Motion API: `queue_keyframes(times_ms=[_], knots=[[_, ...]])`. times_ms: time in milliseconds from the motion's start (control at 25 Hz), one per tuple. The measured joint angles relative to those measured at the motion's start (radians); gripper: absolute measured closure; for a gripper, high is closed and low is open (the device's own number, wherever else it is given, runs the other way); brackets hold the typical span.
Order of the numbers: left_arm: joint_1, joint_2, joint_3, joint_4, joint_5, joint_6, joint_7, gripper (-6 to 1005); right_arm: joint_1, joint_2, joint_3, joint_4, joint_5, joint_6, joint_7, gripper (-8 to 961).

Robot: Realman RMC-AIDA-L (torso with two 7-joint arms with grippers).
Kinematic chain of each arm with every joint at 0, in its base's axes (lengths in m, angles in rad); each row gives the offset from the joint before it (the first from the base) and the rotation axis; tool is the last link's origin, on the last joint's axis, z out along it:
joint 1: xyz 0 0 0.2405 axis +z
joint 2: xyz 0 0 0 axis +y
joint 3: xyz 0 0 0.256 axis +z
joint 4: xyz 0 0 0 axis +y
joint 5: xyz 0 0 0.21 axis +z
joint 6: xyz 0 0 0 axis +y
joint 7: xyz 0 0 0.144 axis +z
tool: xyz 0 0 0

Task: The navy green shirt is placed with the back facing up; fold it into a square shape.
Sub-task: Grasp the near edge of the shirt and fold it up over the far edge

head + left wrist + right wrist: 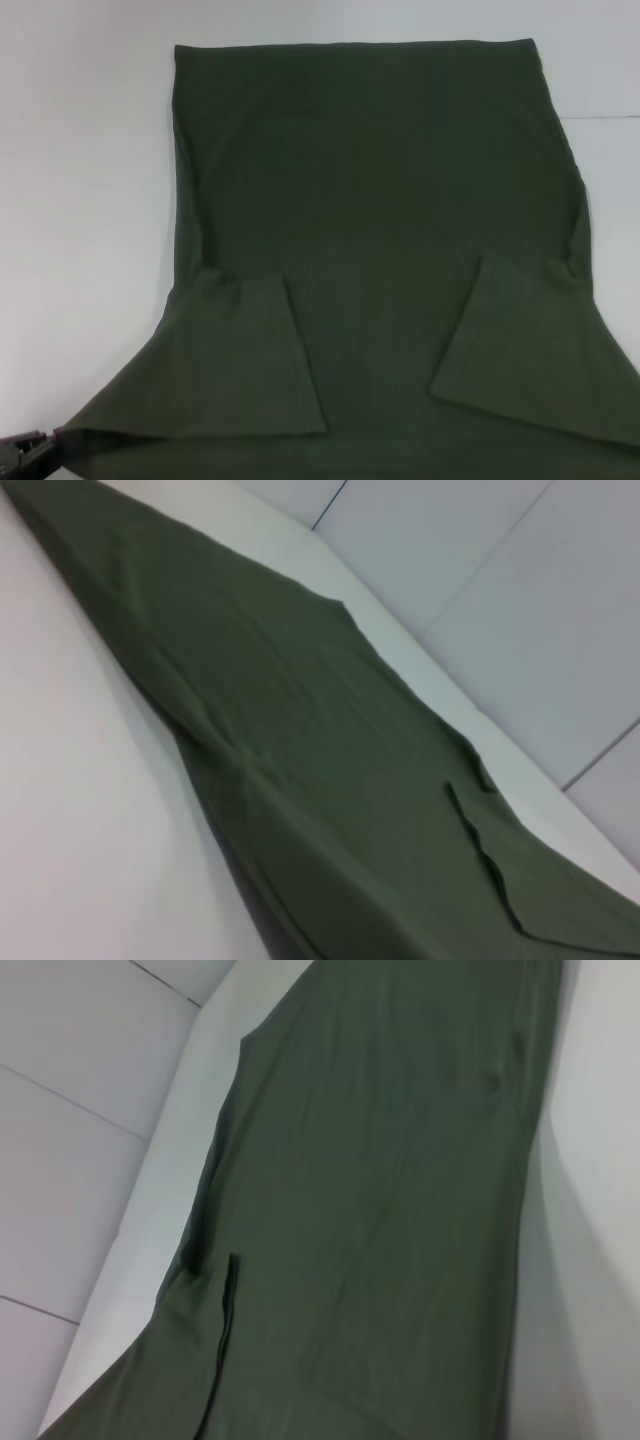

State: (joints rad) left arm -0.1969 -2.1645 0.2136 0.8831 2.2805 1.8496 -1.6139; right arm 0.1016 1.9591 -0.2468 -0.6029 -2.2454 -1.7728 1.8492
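One shirt [380, 200] flat on white table [80, 200], both sleeves folded in | soft, limp, light; pinch near hem corners | left gripper [25, 452] at near-left corner, jaws shut.

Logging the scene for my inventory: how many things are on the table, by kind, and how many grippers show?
Navy green shirt, both sleeves folded in: 1
White table: 1
Left gripper, at the near left corner of the head view: 1
Right gripper: 0 in view
Total: 3
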Motion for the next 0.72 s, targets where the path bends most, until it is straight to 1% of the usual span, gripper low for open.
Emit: queue_keyframes(times_ms=[240,320,440,560,640,720], knots=[[0.013,-0.001,-0.003,-0.006,0.005,0.016,0.005,985,-0.011,-0.003,0.026,0.001,0.0,-0.032,-0.009,908],[0.003,0.0,-0.003,-0.014,0.005,0.015,0.004,985,0.0,-0.005,0.043,-0.002,0.001,-0.037,-0.008,906],[-0.035,0.006,-0.003,-0.034,0.0,0.0,-0.001,985,0.041,-0.012,0.076,0.008,0.005,-0.03,-0.004,899],[-0.103,0.025,-0.003,-0.064,-0.006,-0.031,-0.008,985,0.1,-0.015,0.116,0.021,0.007,0.004,-0.003,892],[-0.161,0.046,-0.002,-0.102,-0.007,-0.07,-0.016,985,0.15,-0.017,0.138,0.03,0.007,0.035,-0.002,888],[-0.221,0.072,0.0,-0.147,-0.007,-0.116,-0.027,985,0.192,-0.018,0.151,0.033,0.007,0.057,0.001,883]])
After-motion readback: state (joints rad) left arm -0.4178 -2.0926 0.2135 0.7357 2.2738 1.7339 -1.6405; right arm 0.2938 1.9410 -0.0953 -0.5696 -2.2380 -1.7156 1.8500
